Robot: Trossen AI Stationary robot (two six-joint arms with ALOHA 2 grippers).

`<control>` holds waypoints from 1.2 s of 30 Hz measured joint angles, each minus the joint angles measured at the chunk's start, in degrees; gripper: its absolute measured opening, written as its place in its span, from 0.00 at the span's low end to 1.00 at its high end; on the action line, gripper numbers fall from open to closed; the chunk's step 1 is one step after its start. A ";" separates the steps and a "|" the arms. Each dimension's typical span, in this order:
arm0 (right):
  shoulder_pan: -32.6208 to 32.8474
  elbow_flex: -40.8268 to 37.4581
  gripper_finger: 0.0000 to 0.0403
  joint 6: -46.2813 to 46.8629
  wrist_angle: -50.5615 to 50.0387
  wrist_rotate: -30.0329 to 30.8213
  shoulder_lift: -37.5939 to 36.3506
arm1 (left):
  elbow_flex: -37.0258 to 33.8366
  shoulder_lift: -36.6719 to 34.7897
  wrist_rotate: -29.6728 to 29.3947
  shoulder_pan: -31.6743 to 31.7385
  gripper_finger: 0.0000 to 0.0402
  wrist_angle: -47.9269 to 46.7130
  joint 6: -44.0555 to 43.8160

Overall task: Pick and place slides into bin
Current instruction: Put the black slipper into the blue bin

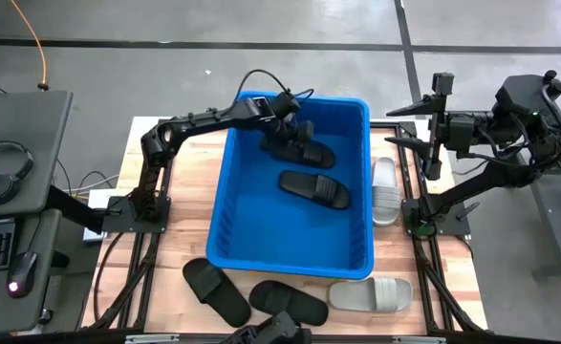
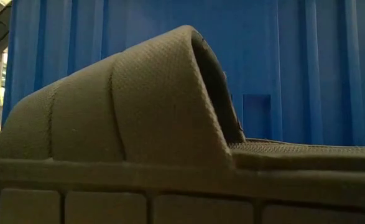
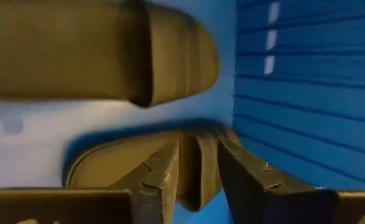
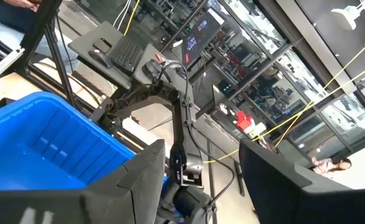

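Observation:
The blue bin (image 1: 225, 205) stands mid-table. My left gripper (image 1: 285, 122) reaches into its far left part and is shut on a black slide (image 1: 309, 148), which also shows in the left wrist view (image 3: 114, 168). A second black slide (image 1: 315, 188) lies flat on the bin floor, and shows in the left wrist view too (image 3: 101, 53). My right gripper (image 1: 406, 124) is open and empty, raised beyond the bin's far right corner. My left gripper pinches a raised band of the black slide (image 3: 198, 163), seemingly its strap, between its two fingers (image 3: 160, 180). The fingers come from above, slanting down into the bin. The slide sits low near the bin's far wall. Whether it rests on the floor I cannot tell.
Outside the bin, two black slides (image 1: 215, 290) (image 1: 288, 301) and a grey one (image 1: 371, 291) lie along the near edge. A white slide (image 1: 385, 189) lies to the bin's right. One black slide (image 2: 138, 112) fills the low view in front of the bin wall (image 2: 306, 62).

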 joint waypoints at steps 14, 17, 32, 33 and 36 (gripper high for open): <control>0.01 0.00 0.48 1.65 -0.01 0.05 0.00 | -0.05 1.62 3.57 -1.81 0.23 16.09 -5.31; 0.01 0.00 0.48 2.15 -0.02 0.06 0.00 | 0.07 1.31 4.29 -1.93 0.23 20.26 -6.10; -4.01 0.02 0.48 24.71 -2.58 8.55 1.62 | 1.03 -1.12 13.80 -1.79 0.22 9.17 9.65; -5.23 0.02 0.48 27.04 -3.80 8.22 2.16 | 2.24 -1.67 12.21 -1.79 0.22 5.27 12.76; -10.12 0.02 0.48 33.37 -6.71 3.71 4.67 | 6.69 -3.55 6.49 -1.89 0.22 -7.30 21.12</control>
